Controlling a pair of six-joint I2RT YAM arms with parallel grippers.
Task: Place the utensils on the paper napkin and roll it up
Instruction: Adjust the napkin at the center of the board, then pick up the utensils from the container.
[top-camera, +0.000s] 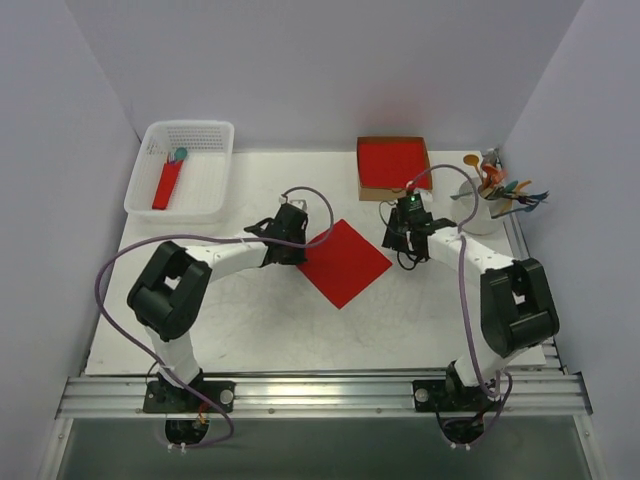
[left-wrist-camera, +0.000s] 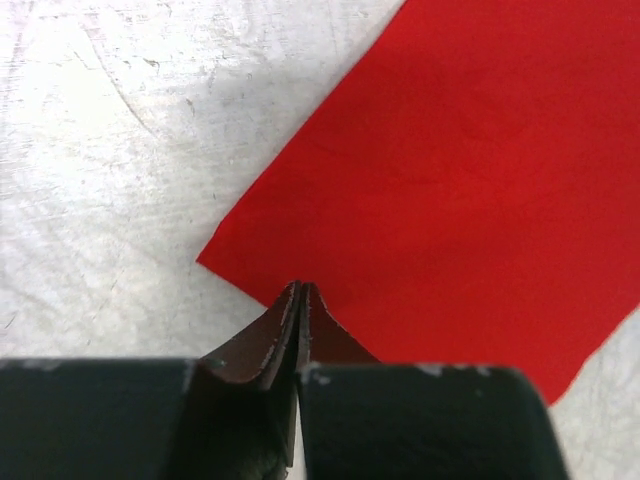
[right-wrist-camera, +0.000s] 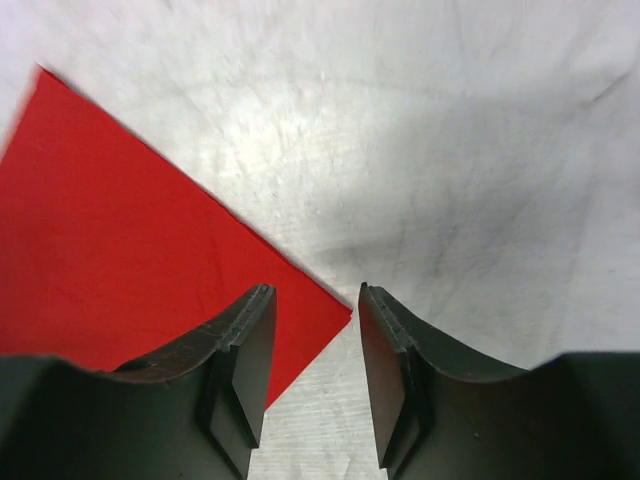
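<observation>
The paper napkin (top-camera: 343, 262) lies flat on the white table as a red diamond between the two arms. My left gripper (top-camera: 290, 240) is at its left corner. In the left wrist view its jaws (left-wrist-camera: 302, 288) are pressed together on the napkin's (left-wrist-camera: 450, 180) near edge. My right gripper (top-camera: 400, 232) stands just above the napkin's right corner. The right wrist view shows it open (right-wrist-camera: 312, 295), with the corner of the napkin (right-wrist-camera: 110, 240) lying loose on the table between the fingers. The utensils are in the white cup at the back right.
A white basket (top-camera: 190, 128) at the back left holds a red roll with a teal spoon head (top-camera: 168, 183). A thick red stack in brown cardboard (top-camera: 393, 165) sits at the back centre. A white cup (top-camera: 480, 215) of colourful cutlery stands at the back right.
</observation>
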